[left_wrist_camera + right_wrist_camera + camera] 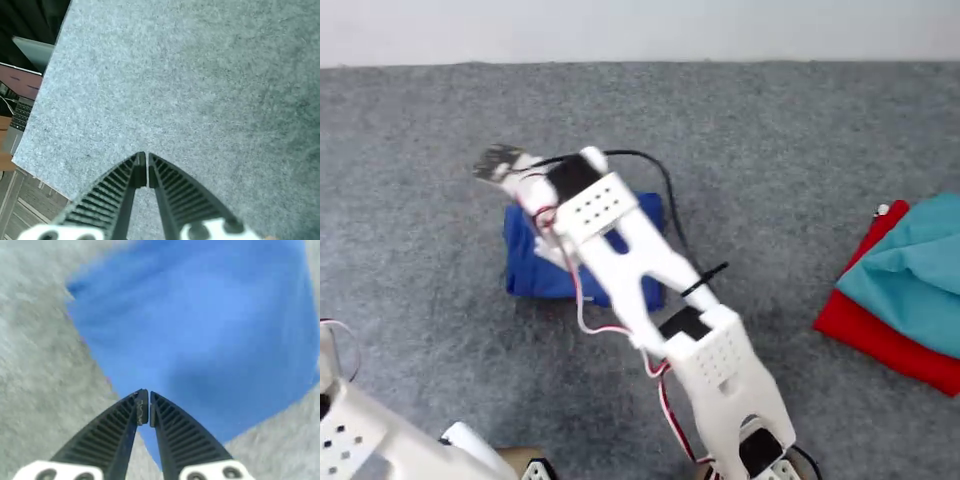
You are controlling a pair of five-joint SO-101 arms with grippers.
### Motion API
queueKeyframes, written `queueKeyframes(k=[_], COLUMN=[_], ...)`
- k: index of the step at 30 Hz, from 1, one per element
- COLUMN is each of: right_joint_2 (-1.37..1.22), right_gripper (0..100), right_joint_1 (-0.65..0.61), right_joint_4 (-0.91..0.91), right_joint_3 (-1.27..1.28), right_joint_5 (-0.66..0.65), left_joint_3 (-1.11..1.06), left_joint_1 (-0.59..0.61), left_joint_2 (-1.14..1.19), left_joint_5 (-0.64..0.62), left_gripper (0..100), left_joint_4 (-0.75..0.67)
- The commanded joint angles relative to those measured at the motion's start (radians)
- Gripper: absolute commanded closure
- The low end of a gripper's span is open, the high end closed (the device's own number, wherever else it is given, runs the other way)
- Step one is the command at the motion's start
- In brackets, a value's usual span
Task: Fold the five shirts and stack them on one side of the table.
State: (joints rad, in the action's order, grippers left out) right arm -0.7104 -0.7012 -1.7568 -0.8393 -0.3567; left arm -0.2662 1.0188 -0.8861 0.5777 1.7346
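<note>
1. Three shirts lie on the grey tabletop [770,140]: a blue shirt [532,265], a red shirt [880,335] and a teal shirt [920,280].
2. The blue shirt is folded into a small block. It sits near the middle of the tabletop, and part of it is hidden under the right arm [650,270].
3. The teal shirt lies on top of the red shirt. These two are well apart from the blue one, at the edge of the high view on the right arm's side.
4. The right arm goes from the near edge of the tabletop out over the blue shirt. From above, the right hand's fingers are over that shirt.
5. In the right wrist view the two black fingers [175,440] of the right hand are pressed tight together, tip to tip, with nothing between them. Below them is the blue shirt, close to where it meets the grey tabletop.
6. The left arm [355,430] is down in the near corner.
7. The left hand [147,170] also has its fingers [115,195] pressed together and holds nothing. It hangs over bare grey tabletop, close to the edge.
8. Past that edge, lower down, there is a laptop [20,107].
9. A black cable [655,180] loops beside the right arm.
</note>
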Motion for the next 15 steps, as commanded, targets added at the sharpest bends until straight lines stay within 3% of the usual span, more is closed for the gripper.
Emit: queueKeyframes(k=[1,10,15], right_joint_2=[0.038,-0.081,0.048], right_gripper=[99.0,99.0,99.0], right_joint_1=[0.084,-0.038,0.028], right_joint_4=[-0.015,-0.035,-0.039], right_joint_3=[0.091,0.103,0.094], right_joint_5=[0.002,0.003,0.034], left_joint_3=[0.002,0.001,0.001], left_joint_1=[0.002,-0.002,0.005], left_joint_2=[-0.029,-0.043,-0.043], left_joint_5=[-0.011,-0.011,-0.008], left_gripper=[98,98,98], left_joint_4=[0.017,0.017,0.017])
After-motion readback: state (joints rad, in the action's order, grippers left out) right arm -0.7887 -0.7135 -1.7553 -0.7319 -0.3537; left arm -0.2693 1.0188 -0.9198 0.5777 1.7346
